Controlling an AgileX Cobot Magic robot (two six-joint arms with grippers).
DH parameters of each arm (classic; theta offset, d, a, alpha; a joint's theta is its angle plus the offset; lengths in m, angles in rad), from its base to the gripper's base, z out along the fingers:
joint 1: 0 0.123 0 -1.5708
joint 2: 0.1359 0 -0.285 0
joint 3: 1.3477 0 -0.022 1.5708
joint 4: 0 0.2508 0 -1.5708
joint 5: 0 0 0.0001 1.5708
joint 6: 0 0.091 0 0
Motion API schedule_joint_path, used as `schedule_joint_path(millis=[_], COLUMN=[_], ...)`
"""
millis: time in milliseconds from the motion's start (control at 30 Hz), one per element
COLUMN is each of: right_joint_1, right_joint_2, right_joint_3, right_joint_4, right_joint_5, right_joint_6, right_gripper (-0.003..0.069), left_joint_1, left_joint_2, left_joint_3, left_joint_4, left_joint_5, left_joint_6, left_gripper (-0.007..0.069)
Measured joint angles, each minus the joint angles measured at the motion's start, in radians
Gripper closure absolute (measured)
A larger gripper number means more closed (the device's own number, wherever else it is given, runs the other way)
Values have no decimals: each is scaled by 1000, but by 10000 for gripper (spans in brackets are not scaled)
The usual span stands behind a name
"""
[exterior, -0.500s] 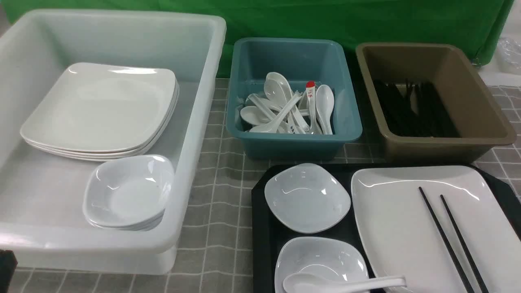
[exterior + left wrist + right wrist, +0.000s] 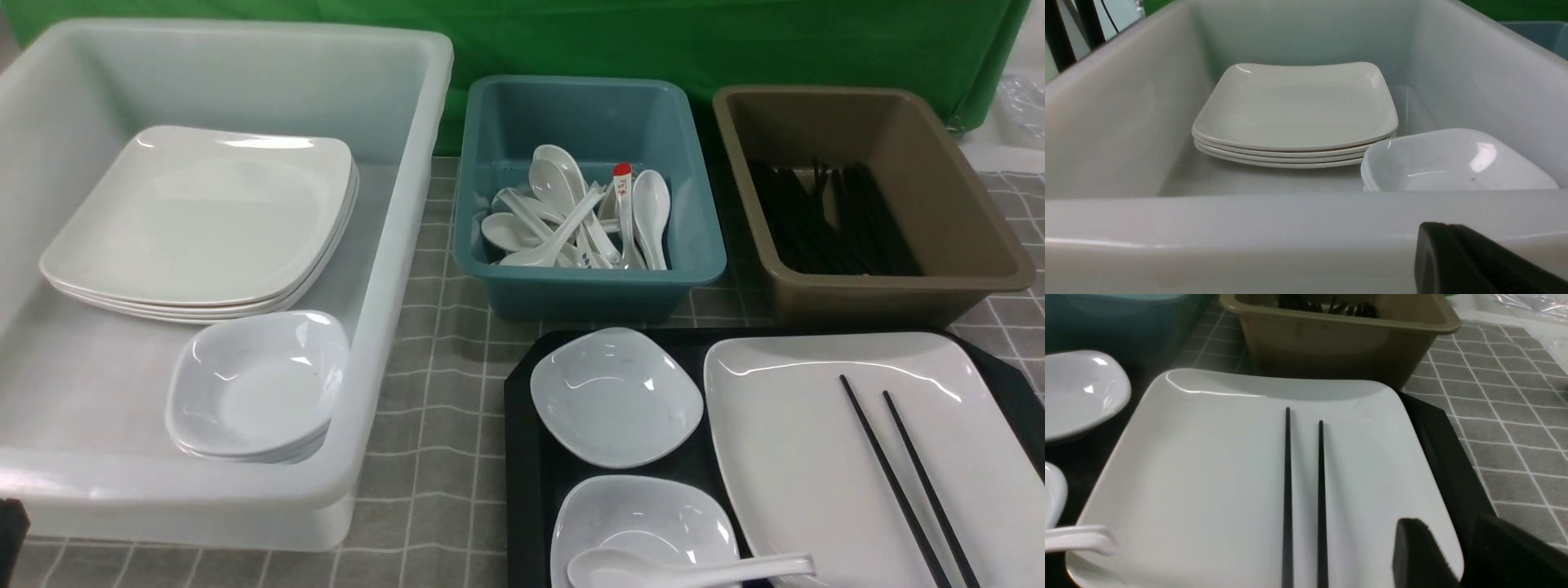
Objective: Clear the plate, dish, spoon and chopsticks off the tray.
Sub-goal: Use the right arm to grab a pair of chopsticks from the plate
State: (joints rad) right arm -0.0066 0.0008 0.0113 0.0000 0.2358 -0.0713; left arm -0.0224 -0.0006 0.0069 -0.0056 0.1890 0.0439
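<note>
The black tray (image 2: 531,482) lies at the near right. On it are two small pale dishes, a far dish (image 2: 616,396) and a near dish (image 2: 645,514) with the white spoon (image 2: 694,567) lying across it. The big white plate (image 2: 800,465) fills the tray's right side, and the black chopsticks (image 2: 906,482) lie side by side on it. My right gripper (image 2: 1457,543) stands open over the plate's (image 2: 1208,477) near right edge, one finger above the plate, the other above the tray rim (image 2: 1445,457), to the right of the chopsticks (image 2: 1304,498). My left gripper (image 2: 1447,230) is shut and empty before the white tub's near wall.
A large white tub (image 2: 400,204) on the left holds stacked plates (image 2: 204,220) and stacked small dishes (image 2: 257,384). Behind the tray, a teal tub (image 2: 588,282) holds several spoons and a brown tub (image 2: 971,212) holds black chopsticks. Grey checked cloth covers the table.
The dark bit of my left arm at the front view's lower left corner has slipped slightly further out of the picture. Nothing on the tray has moved.
</note>
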Motion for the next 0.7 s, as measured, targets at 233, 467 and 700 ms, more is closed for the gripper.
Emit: schedule_joint_path(millis=[233,467,700], right_joint_1=[0,0,0], right_joint_2=[0,0,0], right_joint_3=[0,0,0], right_joint_4=[0,0,0], right_joint_5=[0,0,-40], right_joint_6=[0,0,0], right_gripper=[421,421,421], left_joint_1=[-1,-1,-1], left_joint_2=[0,0,-1], left_joint_3=[0,0,-21], left_joint_4=[-378,-441,-419], left_joint_5=[-333,-677,-905], left_joint_6=[-240,-376,-500], left_gripper=[622,622,622])
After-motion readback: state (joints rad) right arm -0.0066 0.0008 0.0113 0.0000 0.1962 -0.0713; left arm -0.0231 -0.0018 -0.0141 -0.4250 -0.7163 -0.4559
